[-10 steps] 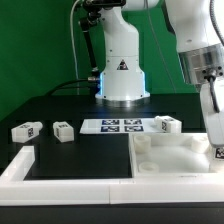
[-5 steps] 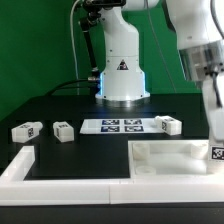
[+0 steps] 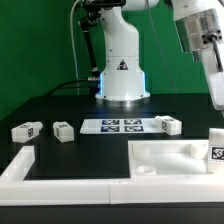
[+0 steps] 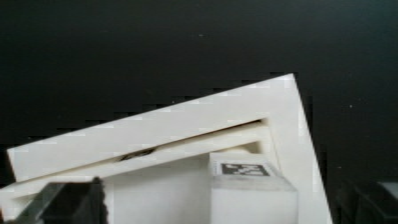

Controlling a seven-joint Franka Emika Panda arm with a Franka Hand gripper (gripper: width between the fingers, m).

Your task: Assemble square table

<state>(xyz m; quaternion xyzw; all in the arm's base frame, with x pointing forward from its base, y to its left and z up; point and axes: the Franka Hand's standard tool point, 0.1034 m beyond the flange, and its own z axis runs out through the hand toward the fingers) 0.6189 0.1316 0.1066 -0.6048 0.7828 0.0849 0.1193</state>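
Just let go and lifted away: end effector (image 4: 222, 203) spread wide, empty. Leg (image 3: 216, 150) upright at tabletop (image 3: 170, 158) right corner, probably seated; three loose legs (image 3: 63, 130) waiting on counter (image 3: 60, 105).

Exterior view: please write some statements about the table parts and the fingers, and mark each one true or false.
1. Two loose legs lie at the exterior view's left of the marker board. True.
2. The fingers are shut on a leg. False: they stand open and hold nothing.
3. One upright leg stands on the tabletop, at the exterior view's right edge. True.
4. The marker board lies on the tabletop. False: it lies on the black table, beyond the tabletop.
5. No leg lies at the exterior view's right of the marker board. False: a third loose leg lies there.
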